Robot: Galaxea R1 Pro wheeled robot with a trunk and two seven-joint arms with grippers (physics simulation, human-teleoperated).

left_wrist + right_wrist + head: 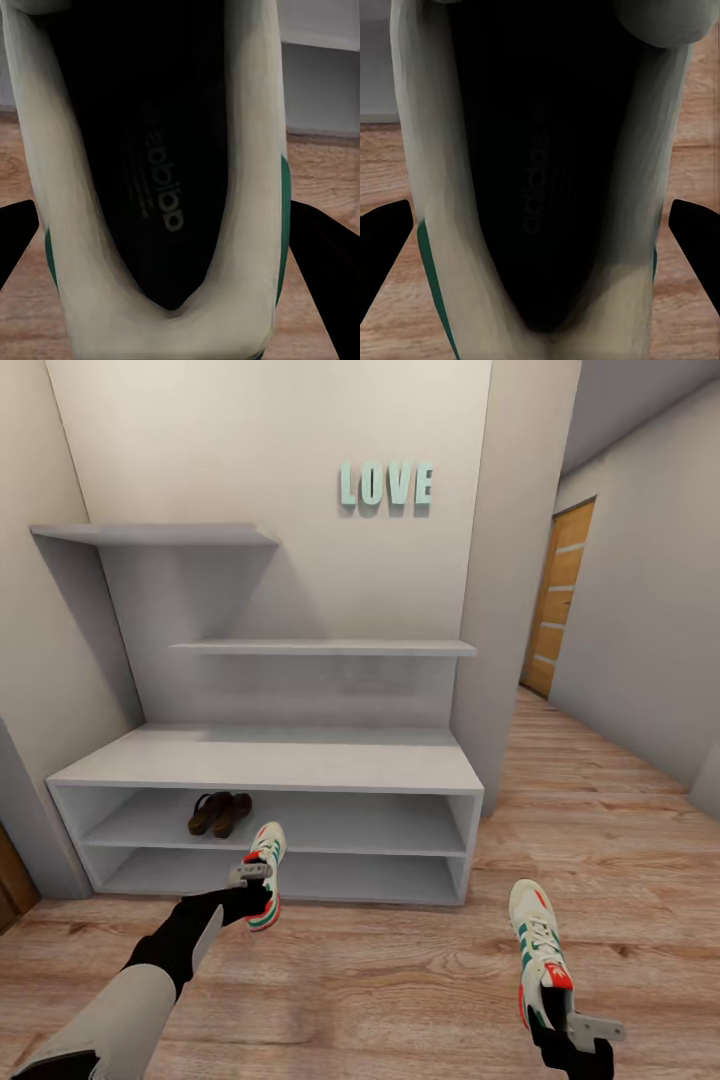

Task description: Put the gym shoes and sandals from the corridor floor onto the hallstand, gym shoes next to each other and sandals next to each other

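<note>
In front of the hallstand (270,760), I have the left gripper (252,890) clenched on one gym shoe (266,872), the right gripper (565,1032) on the other gym shoe (538,945); both off the corridor floor (400,980). Sandals (220,812) sit together at the upper tier's left end.

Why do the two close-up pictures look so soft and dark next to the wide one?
Head view: even, soft light, with shade inside the hallstand tiers around the sandals. Left wrist view: a gym shoe sits so close that it blurs, its inside nearly black. Right wrist view: likewise, and the insole lettering is barely legible.
</note>
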